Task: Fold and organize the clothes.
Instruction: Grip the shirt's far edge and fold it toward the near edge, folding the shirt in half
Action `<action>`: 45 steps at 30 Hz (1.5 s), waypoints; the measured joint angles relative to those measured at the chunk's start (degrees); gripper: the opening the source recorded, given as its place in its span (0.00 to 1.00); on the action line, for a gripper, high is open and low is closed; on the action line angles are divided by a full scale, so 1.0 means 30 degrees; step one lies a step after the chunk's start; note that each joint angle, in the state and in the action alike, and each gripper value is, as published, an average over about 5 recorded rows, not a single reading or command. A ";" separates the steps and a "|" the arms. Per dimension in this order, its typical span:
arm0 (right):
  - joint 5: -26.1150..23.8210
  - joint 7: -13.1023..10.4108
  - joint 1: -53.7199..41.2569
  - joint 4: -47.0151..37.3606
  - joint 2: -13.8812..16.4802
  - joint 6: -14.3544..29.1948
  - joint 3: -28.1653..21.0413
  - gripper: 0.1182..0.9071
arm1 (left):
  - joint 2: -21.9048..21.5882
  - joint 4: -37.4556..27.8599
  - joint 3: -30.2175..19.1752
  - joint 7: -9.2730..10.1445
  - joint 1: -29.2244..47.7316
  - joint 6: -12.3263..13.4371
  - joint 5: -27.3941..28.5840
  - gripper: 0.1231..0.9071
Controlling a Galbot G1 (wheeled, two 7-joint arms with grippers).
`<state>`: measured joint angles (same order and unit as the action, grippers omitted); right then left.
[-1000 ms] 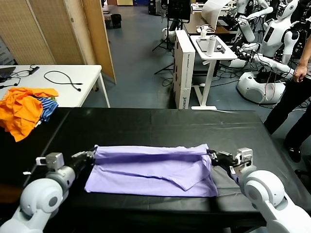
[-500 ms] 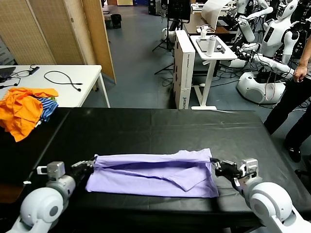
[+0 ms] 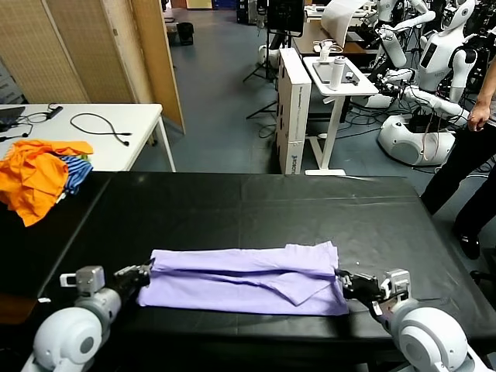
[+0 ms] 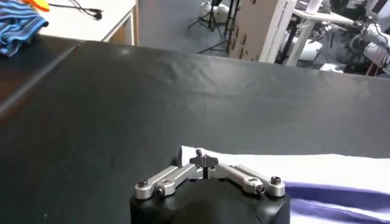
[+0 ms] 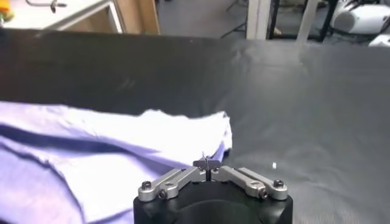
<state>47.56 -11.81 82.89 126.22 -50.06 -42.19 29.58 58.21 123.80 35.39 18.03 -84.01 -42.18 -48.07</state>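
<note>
The clothes, a pale lavender T-shirt (image 3: 240, 279), lie folded into a long flat band on the near part of the black table (image 3: 256, 201). My left gripper (image 3: 143, 273) sits low at the band's left end, its fingertips pinched together on the fabric edge (image 4: 204, 161). At the right end my right gripper (image 3: 341, 277) is down on the table too, shut on a thin sliver of the cloth (image 5: 208, 163). The shirt (image 4: 292, 167) spreads away from the left jaws, and the layered shirt (image 5: 122, 140) lies beside the right jaws.
A heap of orange and blue-striped garments (image 3: 35, 174) lies at the table's far left corner. Behind it stands a white table (image 3: 101, 132) with a cable. A person (image 3: 473, 155) stands off the right side. Bare black tabletop stretches beyond the shirt.
Both grippers have come down and toward the near edge with the shirt's upper edge. The raised fold has settled flat onto the lower layer.
</note>
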 joint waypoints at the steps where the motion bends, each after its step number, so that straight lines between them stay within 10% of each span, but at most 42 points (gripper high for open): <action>1: 0.0007 0.0017 0.0067 0.0094 -0.0008 0.0000 0.0075 0.27 | 0.0053 0.0077 0.0009 0.0217 -0.0064 -0.0007 0.0113 0.14; 8: 0.0507 -0.0151 0.0258 0.1059 -0.0121 -0.0001 0.0854 0.81 | 0.0311 0.0875 0.0335 0.1581 -0.0599 -0.0007 0.0369 0.67; 13: 0.0851 -0.0755 -0.0922 0.0781 -0.0603 -0.0001 0.0719 0.99 | 0.0504 0.1210 0.0164 0.1793 -0.0348 -0.0008 -0.0063 0.97; 32: -0.0031 -0.0694 -0.5399 -0.4511 -0.2753 -0.0001 -0.1649 0.97 | 0.1426 -0.2044 -0.1688 0.0615 0.2908 0.0757 0.0620 0.99; 45: -0.0368 -0.0622 -0.5633 -0.5397 -0.3265 -0.0001 -0.2025 0.76 | 0.1502 -0.3031 -0.1753 0.0652 0.2984 0.0755 0.0774 0.70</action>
<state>46.46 -13.68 65.99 110.03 -59.86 -42.19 23.50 62.72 114.71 30.13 19.99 -75.06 -39.91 -45.75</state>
